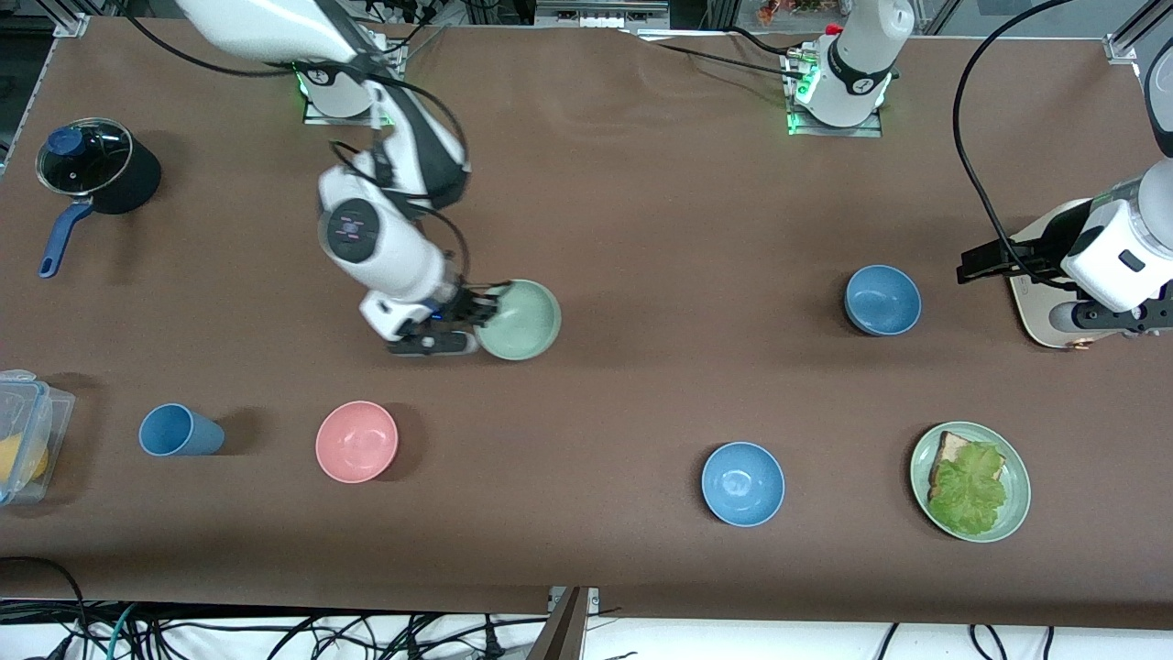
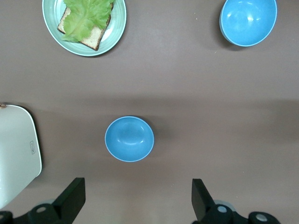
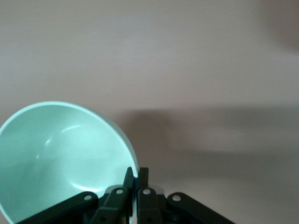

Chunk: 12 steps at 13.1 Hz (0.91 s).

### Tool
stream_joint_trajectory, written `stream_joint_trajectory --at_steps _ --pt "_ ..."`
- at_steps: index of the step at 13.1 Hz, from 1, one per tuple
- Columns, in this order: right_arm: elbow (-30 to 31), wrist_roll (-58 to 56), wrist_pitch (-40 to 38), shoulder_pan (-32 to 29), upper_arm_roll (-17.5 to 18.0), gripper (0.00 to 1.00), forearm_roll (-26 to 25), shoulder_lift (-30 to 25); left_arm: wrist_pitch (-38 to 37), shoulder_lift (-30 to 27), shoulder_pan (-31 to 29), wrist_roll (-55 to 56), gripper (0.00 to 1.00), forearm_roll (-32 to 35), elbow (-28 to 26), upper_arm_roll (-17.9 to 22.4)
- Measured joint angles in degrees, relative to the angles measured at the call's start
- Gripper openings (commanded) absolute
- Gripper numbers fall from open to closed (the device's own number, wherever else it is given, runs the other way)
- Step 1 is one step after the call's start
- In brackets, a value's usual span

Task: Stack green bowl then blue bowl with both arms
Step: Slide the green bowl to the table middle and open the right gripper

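Aloft — green bowl (image 1: 520, 319) in right gripper (image 1: 480, 310)

Even, bright overhead light in front view; soft short shadows beside pink bowl (image 1: 356, 441) and cup (image 1: 179, 431). Small glare spots inside blue bowl (image 2: 129, 138). Right wrist view washed out, pale, w/ soft focus; green bowl (image 3: 60, 154) casts a broad blurry shadow on table (image 3: 187, 70).

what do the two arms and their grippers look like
Both are white jointed arms with black cables looped alongside and green lights glowing at their bases. The right arm has a round dark panel with pinkish markings and dark bands at its joints. The right gripper and the left gripper are black, each with two fingers.
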<state>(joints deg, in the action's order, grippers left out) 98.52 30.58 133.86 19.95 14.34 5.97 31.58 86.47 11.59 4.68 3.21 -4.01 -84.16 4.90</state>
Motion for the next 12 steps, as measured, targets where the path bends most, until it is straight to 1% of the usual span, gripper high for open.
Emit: stream_joint_trajectory --at_steps 2,3,5,6,7,8,11,12 --pt "-6.75 6.16 0.94 4.41 -0.06 0.00 0.00 6.32 0.00 0.01 0.00 0.00 1.00 0.00 0.02 0.00" --pt "-9.04 8.88 2.70 6.15 -0.09 0.00 0.00 8.79 0.00 0.01 0.00 0.00 1.00 0.00 0.02 0.00" --pt "-11.13 12.75 7.67 8.92 -0.25 0.00 -0.01 12.39 0.00 0.01 -0.15 0.00 1.00 0.00 0.03 0.07" --pt "-11.43 13.65 9.22 9.94 -0.59 0.14 -0.02 13.53 0.00 0.04 -0.35 0.00 1.00 0.00 0.03 0.17" --pt "-11.59 14.12 9.88 10.80 -1.22 0.59 -0.02 14.23 0.00 0.13 -0.66 0.00 1.00 0.00 0.03 0.24" --pt "-11.71 14.47 10.11 11.36 -1.90 1.00 -0.02 14.52 0.00 0.22 -0.94 0.00 1.00 0.00 0.03 0.26" --pt "-12.97 14.77 9.88 11.47 -2.88 1.00 -0.02 14.18 0.00 0.30 -1.03 0.00 1.00 0.00 0.03 0.15" --pt "-13.60 14.78 8.46 11.39 -3.39 1.00 -0.02 13.47 0.00 0.30 -1.03 0.00 1.00 -0.06 0.03 0.09"
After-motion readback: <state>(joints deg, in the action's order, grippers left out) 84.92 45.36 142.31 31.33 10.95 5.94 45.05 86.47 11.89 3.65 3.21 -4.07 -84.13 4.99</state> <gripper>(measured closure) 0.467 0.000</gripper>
